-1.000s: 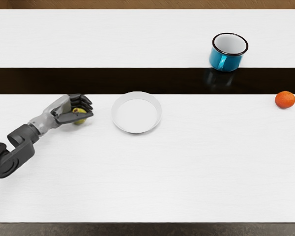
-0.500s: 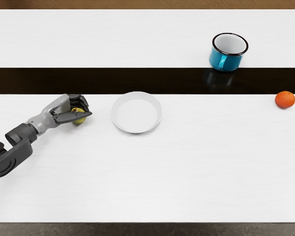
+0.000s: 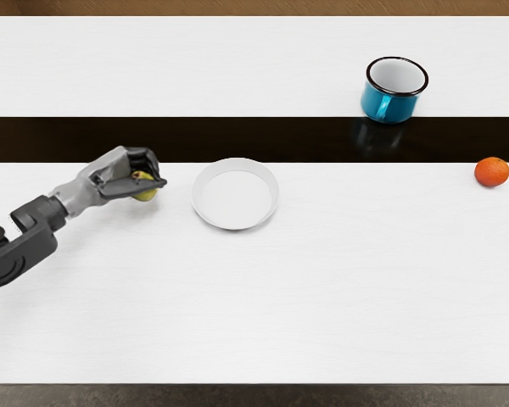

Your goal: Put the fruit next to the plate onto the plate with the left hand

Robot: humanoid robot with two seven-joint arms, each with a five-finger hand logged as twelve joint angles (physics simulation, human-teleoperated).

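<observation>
Fingers [image 3: 149, 181] of the grey jointed left hand [image 3: 129, 175] are clamped round the small round yellow-green fruit [image 3: 144, 193], mid-left of frame, just left of the smooth white round plate [image 3: 236, 195]. Since half a second ago both have drifted a bit up and right toward the plate; glossy blue mug [image 3: 394, 90] and orange [image 3: 492, 172] haven't budged.

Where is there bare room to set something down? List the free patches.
Free: the whole near half of the table, in front of the plate; the stretch between plate and orange; the far strip left of the blue mug. Crowded: just left of the plate, where the left hand grips the fruit.
</observation>
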